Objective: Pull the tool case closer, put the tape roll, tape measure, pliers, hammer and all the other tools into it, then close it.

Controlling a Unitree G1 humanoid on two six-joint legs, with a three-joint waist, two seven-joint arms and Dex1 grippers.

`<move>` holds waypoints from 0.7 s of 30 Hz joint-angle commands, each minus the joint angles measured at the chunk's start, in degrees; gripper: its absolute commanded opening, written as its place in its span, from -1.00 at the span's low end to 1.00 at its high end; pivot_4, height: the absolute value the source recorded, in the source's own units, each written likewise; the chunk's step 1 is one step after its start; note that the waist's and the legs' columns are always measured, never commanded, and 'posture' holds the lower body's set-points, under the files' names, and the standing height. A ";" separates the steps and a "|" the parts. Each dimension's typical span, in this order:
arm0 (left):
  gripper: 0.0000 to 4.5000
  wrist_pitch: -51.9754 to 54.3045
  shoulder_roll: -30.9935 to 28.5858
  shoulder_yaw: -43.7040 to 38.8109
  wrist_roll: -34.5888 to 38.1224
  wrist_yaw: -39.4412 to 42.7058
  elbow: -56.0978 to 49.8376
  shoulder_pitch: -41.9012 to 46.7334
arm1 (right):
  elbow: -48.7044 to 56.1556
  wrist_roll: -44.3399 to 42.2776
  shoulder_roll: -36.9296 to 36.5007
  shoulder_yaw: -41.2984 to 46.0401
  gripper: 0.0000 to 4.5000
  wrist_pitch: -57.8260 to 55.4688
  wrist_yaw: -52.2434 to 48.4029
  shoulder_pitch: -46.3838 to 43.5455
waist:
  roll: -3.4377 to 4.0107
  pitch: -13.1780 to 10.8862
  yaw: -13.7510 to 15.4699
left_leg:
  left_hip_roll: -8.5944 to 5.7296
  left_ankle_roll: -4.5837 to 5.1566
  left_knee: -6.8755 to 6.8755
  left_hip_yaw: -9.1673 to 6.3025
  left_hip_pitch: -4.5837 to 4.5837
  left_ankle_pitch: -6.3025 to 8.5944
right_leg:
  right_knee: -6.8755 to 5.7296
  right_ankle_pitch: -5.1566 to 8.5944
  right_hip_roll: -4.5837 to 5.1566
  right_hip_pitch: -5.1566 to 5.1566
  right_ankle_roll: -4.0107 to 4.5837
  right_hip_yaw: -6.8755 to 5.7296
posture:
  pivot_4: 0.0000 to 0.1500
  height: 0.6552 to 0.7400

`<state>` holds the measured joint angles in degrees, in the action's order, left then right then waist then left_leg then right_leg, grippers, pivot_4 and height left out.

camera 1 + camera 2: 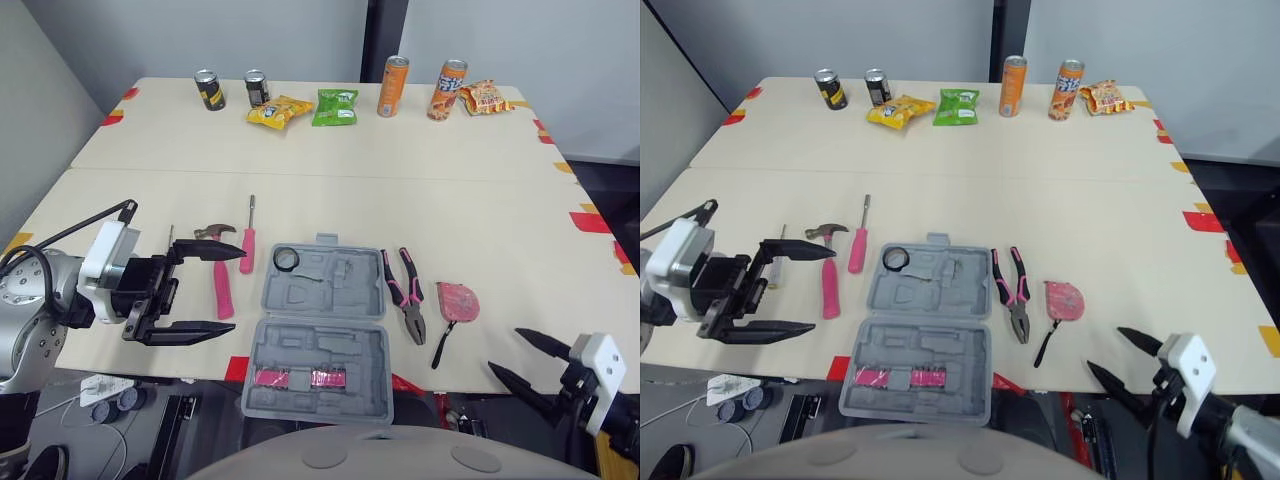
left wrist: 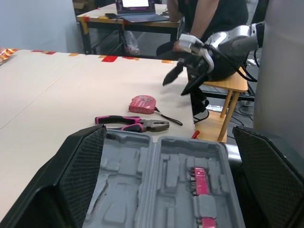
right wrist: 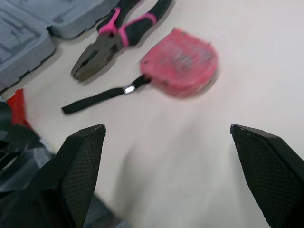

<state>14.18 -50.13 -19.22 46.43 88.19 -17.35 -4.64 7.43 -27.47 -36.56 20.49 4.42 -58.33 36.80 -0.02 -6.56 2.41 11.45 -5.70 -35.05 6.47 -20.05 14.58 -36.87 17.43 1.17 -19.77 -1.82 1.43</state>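
The tool case [image 1: 322, 292] lies open at the near edge of the table [image 1: 480, 200], right in front of me, so I judge the pulling is done and the loading is what counts now. It is grey moulded plastic, two shallow halves full of shaped recesses, with a pink strip of bits [image 1: 300, 378] seated in the near half. The tape roll [image 1: 286, 259], a small black ring, rests on the case's far left corner.

My left pincer [image 1: 237, 290] hovers just left of the case with its fingers spread wide, beside the hammer [image 1: 221, 280]. To take it well I should close across the pink handle near the steel head, where the weight sits, and lay it down matching its recess, not drop it in. The screwdriver [image 1: 248, 240], slim with a pink grip, lies just beyond the hammer.

On the case's other side are the pliers [image 1: 405, 300], dull metal with pink and black sleeves, then the tape measure [image 1: 457, 301], a rounded pink shell with a limp black strap. My right pincer [image 1: 506, 350] hangs off the table's near edge, fingers apart, near that strap; the shell is the firmer thing to grip.

Drink cans [image 1: 393, 86] and snack bags [image 1: 335, 106] line the far edge.
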 commanded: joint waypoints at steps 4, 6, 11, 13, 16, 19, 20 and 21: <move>1.00 -0.99 -1.03 -1.21 -0.26 1.06 0.06 0.87 | -4.29 -1.33 -5.02 0.57 0.99 -0.76 -7.11 -6.94 | 0.01 -0.01 0.28 | -0.07 0.03 -0.04 0.01 -0.02 -0.02 | 0.00 0.00 0.07 0.01 -0.01 0.00 | 1.00 0.96; 1.00 -0.71 -1.09 -1.22 0.05 0.68 -0.91 0.70 | -5.34 -0.50 -4.91 -0.26 0.99 -0.21 -7.33 -9.44 | 0.01 -0.01 0.44 | -0.06 0.03 -0.04 0.00 -0.03 -0.02 | -0.01 0.00 0.05 0.01 0.00 -0.02 | 1.00 0.96; 1.00 -0.02 -1.15 -0.78 0.80 0.62 -2.85 0.19 | -7.50 1.29 -5.62 -2.99 0.99 0.96 -10.06 -14.28 | 0.00 0.00 0.83 | -0.06 0.01 -0.08 0.03 -0.06 -0.04 | -0.03 0.00 0.06 -0.02 0.00 -0.02 | 1.00 0.96; 1.00 0.24 -1.12 -0.30 0.87 0.55 -3.08 0.65 | -10.09 2.31 -7.12 -4.32 0.99 2.19 -12.84 -17.26 | 0.01 0.00 0.96 | -0.06 0.01 -0.09 0.04 -0.07 -0.04 | -0.03 0.00 0.06 -0.03 0.00 -0.01 | 1.00 0.96; 1.00 0.50 -1.04 0.58 0.79 0.50 -3.04 1.65 | -15.75 3.77 -8.79 -6.26 0.99 4.26 -16.47 -23.10 | -0.01 0.00 0.82 | -0.06 0.01 -0.15 0.07 -0.09 -0.04 | -0.07 0.00 0.06 -0.06 0.00 0.01 | 1.00 0.96; 1.00 0.91 -1.01 0.88 0.89 0.60 -3.28 2.03 | -22.39 5.67 -9.94 -8.22 0.99 7.68 -20.01 -28.83 | -0.01 0.00 0.71 | -0.05 0.02 -0.15 0.08 -0.08 -0.04 | -0.15 0.01 0.05 -0.07 0.01 0.02 | 1.00 0.96; 1.00 1.04 -0.99 0.91 0.97 0.62 -3.40 2.04 | -24.78 6.19 -10.17 -8.88 0.99 8.84 -21.20 -30.88 | -0.01 0.00 0.70 | -0.05 0.01 -0.16 0.09 -0.10 -0.04 | -0.16 0.01 0.05 -0.09 0.02 0.02 | 1.00 0.96; 1.00 1.15 -0.97 0.99 1.00 0.62 -3.55 2.06 | -27.24 6.83 -10.31 -9.61 0.99 10.21 -22.37 -33.01 | -0.01 -0.01 0.71 | -0.05 0.01 -0.16 0.09 -0.11 -0.05 | -0.17 0.01 0.05 -0.10 0.02 0.02 | 1.00 0.96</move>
<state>15.23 -50.65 -17.82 46.56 88.17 -19.48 -2.91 -17.42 -21.49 -45.99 11.42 12.27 -78.68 5.10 -0.03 -6.57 3.12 11.39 -5.69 -35.22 6.56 -20.18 14.54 -37.04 17.44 1.22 -19.88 -1.79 1.45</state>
